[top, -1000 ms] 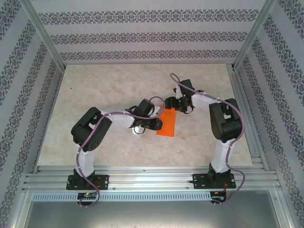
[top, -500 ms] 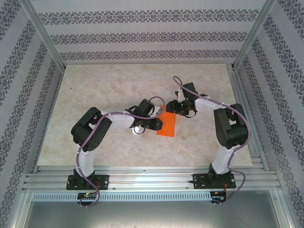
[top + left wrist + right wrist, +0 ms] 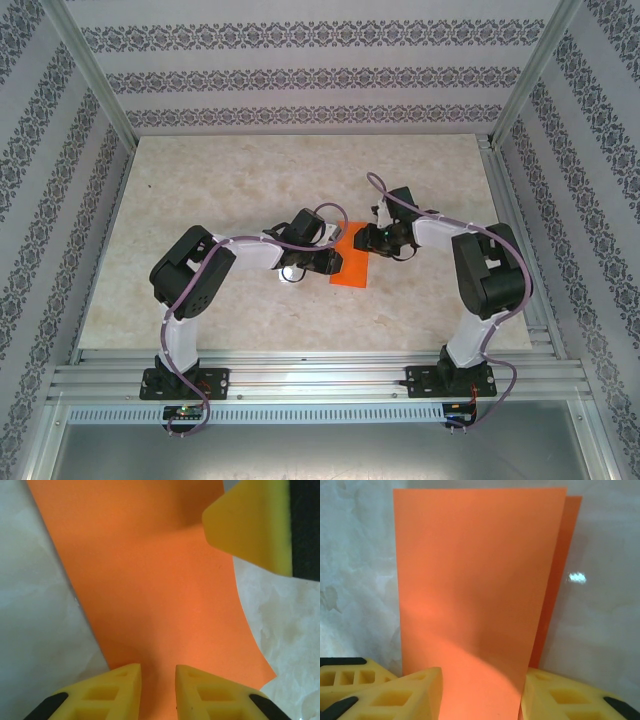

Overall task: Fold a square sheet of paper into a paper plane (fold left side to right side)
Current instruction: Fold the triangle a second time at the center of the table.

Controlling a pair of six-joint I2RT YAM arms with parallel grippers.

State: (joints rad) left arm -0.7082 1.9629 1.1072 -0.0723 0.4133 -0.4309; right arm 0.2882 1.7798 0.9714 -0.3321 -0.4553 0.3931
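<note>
square sheet of paper doubled flat, mid table. L gripper jaws nearly together over it, can't tell if gripping; R gripper jaws apart, straddling it. Prob light, floppy, slippy: pinch loose edges.

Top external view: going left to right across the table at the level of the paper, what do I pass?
Left arm's elbow → left gripper → orange paper → right gripper → right arm's elbow.

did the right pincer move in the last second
Yes. The right pincer has come nearer, away from the marble table and its far edge, over the end of the folded bright orange paper sheet.
</note>
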